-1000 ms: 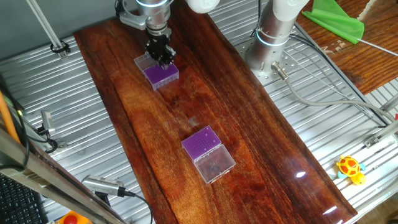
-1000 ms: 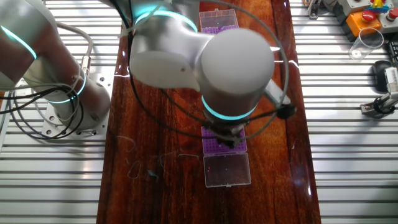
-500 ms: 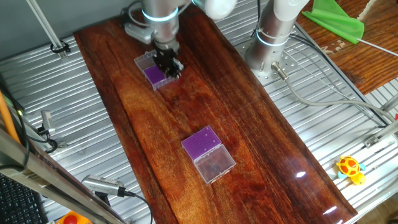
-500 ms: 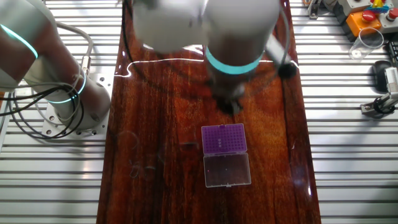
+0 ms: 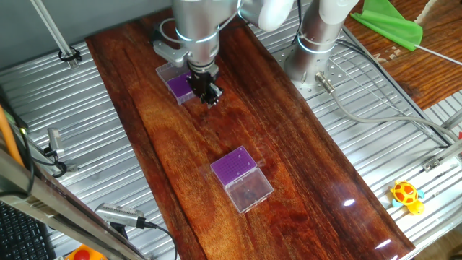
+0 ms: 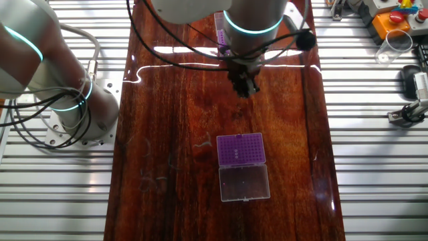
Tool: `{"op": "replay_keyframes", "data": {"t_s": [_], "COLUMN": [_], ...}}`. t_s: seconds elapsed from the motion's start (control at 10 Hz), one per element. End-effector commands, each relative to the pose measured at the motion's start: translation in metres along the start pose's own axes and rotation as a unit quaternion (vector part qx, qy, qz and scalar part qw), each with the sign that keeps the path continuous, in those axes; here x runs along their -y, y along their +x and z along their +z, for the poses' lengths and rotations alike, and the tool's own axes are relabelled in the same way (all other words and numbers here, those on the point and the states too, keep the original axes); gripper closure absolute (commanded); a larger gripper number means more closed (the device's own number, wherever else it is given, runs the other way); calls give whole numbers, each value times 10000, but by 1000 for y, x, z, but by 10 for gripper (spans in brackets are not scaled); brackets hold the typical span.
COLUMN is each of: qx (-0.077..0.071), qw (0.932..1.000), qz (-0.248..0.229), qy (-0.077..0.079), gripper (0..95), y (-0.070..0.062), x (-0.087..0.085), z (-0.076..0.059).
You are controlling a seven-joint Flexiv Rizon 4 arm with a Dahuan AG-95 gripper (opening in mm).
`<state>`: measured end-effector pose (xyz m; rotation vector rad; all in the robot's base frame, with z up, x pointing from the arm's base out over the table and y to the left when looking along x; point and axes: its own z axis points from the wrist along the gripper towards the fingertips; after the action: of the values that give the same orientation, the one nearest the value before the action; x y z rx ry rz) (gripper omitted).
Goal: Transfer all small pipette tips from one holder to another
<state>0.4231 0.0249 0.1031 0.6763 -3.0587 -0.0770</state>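
Two clear holders with purple inserts sit on the dark wooden board (image 5: 289,144). My gripper (image 5: 208,94) (image 6: 245,89) hangs just past one holder (image 5: 177,87) (image 6: 241,148), whose clear lid (image 6: 245,182) lies open, on the side facing the other holder (image 5: 234,167). In the other fixed view my arm hides most of that second holder (image 6: 219,30). The fingers look shut to a narrow dark point. The small pipette tips are too tiny to make out, between the fingers or in the inserts.
The arm's base (image 5: 317,43) (image 6: 60,100) stands beside the board on the ribbed metal table, with cables around it. A green cloth (image 5: 390,25), a yellow toy (image 5: 406,195), an orange button box (image 6: 394,17) and a clear cup (image 6: 393,43) lie off the board.
The gripper has left the spot over the open-lidded holder's purple insert and travelled along the board toward the other holder.
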Motion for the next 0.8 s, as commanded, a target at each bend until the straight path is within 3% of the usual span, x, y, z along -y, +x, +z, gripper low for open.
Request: {"op": "replay_keyframes", "data": {"t_s": [0.1,0.3,0.5,0.8], "qx": [-112,-184,-211,-185], "qw": [9979,9951,9955,9987], "qz": [-627,-953,-903,-444], "qy": [-110,-174,-178,-150], "gripper": [950,950,950,950], "y": [0,0,-2,-37], "x": [0,0,-3,-48], "z": [0,0,0,12]}}
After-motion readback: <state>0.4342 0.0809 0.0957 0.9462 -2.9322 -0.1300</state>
